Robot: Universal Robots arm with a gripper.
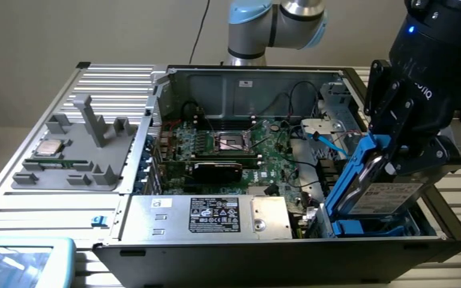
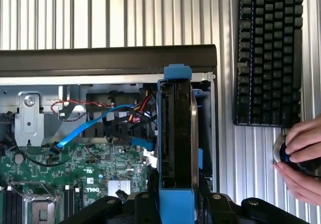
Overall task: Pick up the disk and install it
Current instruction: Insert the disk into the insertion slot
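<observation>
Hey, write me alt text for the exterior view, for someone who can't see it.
A robot arm's claw grips a blue-railed hard drive on edge, its lower end inside an open computer case, at the exterior view's right. Inside lie a green motherboard and a grey power supply; a CPU chip sits on a grey tray outside.

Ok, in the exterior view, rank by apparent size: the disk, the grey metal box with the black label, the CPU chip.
1. The grey metal box.
2. The disk; the gripper holds it and covers part of it, so its gap to the box is unsure.
3. The CPU chip, clearly smallest.
</observation>
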